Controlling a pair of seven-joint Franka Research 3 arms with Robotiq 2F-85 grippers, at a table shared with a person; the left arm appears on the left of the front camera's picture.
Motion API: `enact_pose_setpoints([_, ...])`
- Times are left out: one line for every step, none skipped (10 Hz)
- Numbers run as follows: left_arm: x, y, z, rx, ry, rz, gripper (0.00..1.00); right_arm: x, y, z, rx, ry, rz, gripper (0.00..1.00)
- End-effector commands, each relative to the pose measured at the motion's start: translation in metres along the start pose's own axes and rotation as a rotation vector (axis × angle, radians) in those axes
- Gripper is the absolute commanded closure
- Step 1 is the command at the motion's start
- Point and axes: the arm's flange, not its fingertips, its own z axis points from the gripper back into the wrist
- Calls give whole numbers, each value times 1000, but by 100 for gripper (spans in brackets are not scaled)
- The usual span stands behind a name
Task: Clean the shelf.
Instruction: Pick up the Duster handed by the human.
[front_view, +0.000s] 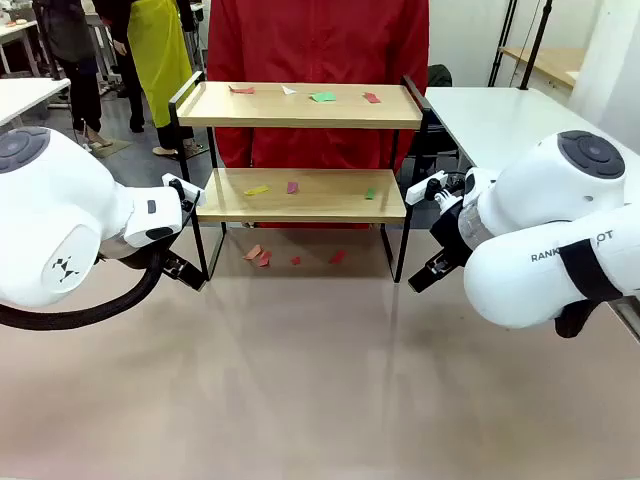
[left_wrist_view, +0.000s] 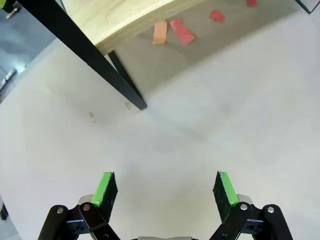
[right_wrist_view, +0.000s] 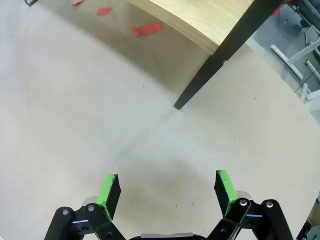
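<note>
The left arm (front_view: 60, 230) and right arm (front_view: 550, 240) have rounded white shells with dark grey joint caps (front_view: 22, 147). The left claw (left_wrist_view: 165, 187) and right claw (right_wrist_view: 167, 187) are black, with green pads (left_wrist_view: 104, 186).

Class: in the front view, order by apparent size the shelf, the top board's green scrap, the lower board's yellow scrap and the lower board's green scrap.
1. shelf
2. top green scrap and yellow scrap: they look alike, so not ranked
3. lower green scrap

We look across a beige tabletop (front_view: 320, 400) — beyond its far right corner stands a white table (front_view: 500, 120), beyond its far left a second white table (front_view: 20, 95), with grey floor (front_view: 135, 135) and a pale wall (front_view: 465, 30) behind.
</note>
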Motion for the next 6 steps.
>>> enact_pose_setpoints([0, 0, 0, 0, 0, 0, 0, 0, 0, 0, 0, 0, 0, 0])
enact_pose_setpoints([0, 0, 0, 0, 0, 0, 0, 0, 0, 0, 0, 0, 0, 0])
enact_pose_setpoints([0, 0, 0, 0, 0, 0, 0, 0, 0, 0, 0, 0, 0, 0])
enact_pose_setpoints([0, 0, 0, 0, 0, 0, 0, 0, 0, 0, 0, 0, 0, 0])
enact_pose_setpoints([0, 0, 0, 0, 0, 0, 0, 0, 0, 0, 0, 0, 0, 0])
enact_pose_setpoints([0, 0, 0, 0, 0, 0, 0, 0, 0, 0, 0, 0, 0, 0])
